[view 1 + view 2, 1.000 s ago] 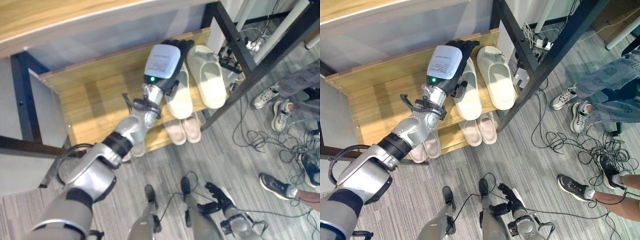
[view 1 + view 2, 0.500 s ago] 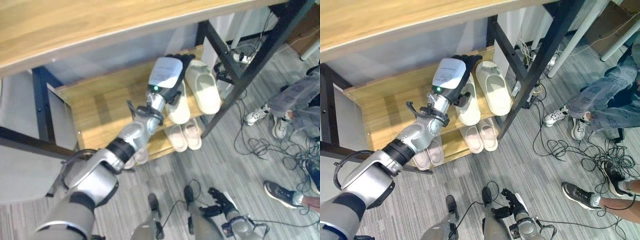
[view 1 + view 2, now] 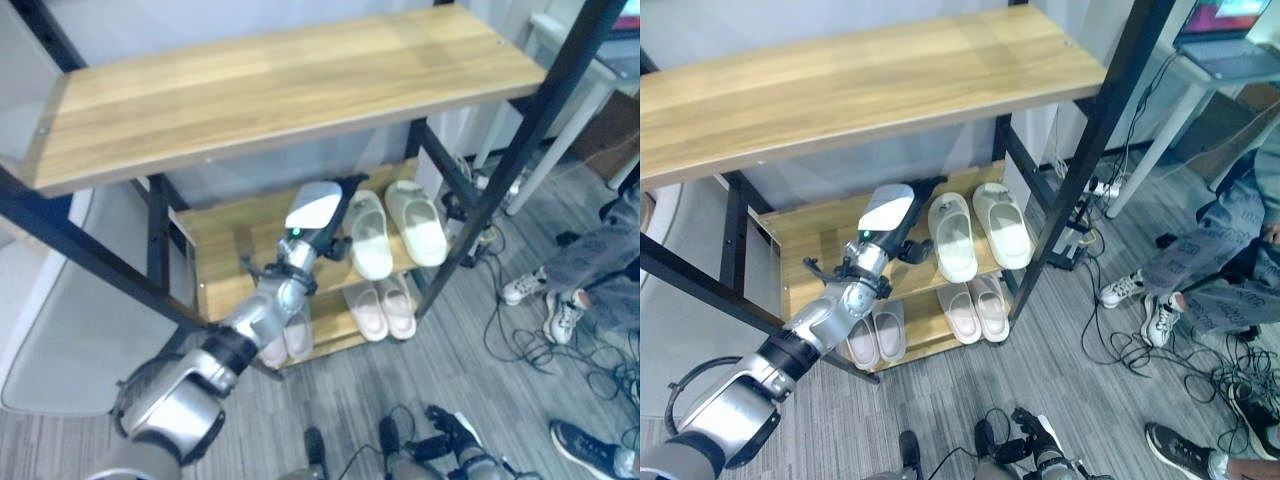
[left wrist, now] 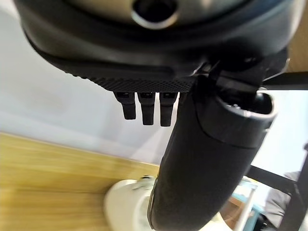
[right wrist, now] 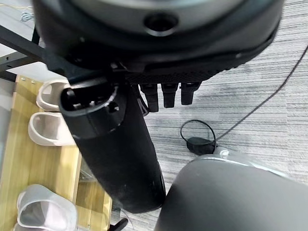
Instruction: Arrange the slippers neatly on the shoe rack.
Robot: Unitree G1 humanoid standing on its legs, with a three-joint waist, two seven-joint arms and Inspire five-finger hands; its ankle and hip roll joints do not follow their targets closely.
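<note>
While camera rose, left robot hand [image 3: 902, 222] moved.

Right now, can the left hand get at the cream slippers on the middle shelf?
Probably yes: the left hand is open beside the cream slippers, with nothing between them.

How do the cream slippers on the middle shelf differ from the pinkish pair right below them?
The cream slippers look bigger and chunkier than the pinkish pair. The cream ones lie on the middle shelf, a small gap between them; the pinkish ones lie on the lowest shelf, pressed side by side. The robot's left hand hovers beside the cream pair, not the pinkish one. Both pairs are open-toed slides lying sole-down.
</note>
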